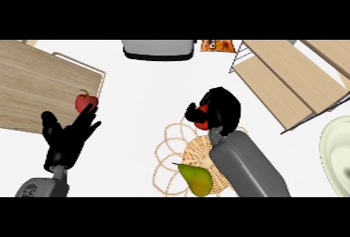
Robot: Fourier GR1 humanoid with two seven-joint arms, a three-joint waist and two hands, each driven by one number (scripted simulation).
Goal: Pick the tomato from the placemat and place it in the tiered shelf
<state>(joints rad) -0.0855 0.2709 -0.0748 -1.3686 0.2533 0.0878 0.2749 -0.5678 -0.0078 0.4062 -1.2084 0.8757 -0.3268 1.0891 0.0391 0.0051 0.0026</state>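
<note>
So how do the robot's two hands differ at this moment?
The right robot hand is curled round the red tomato above the woven placemat, while the left robot hand holds nothing. The left hand's fingers are straight and spread, pointing up toward the red pepper on the wooden board; the right hand's are bent. The right sits nearer the tiered shelf. Both are black on grey forearms.

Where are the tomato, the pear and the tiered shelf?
tomato (202, 111): head view, red patch showing between the right hand's fingers.
pear (195, 179): head view, middle of its body, on the woven placemat.
tiered shelf (290, 83): head view, on a wooden board, upper right.
</note>
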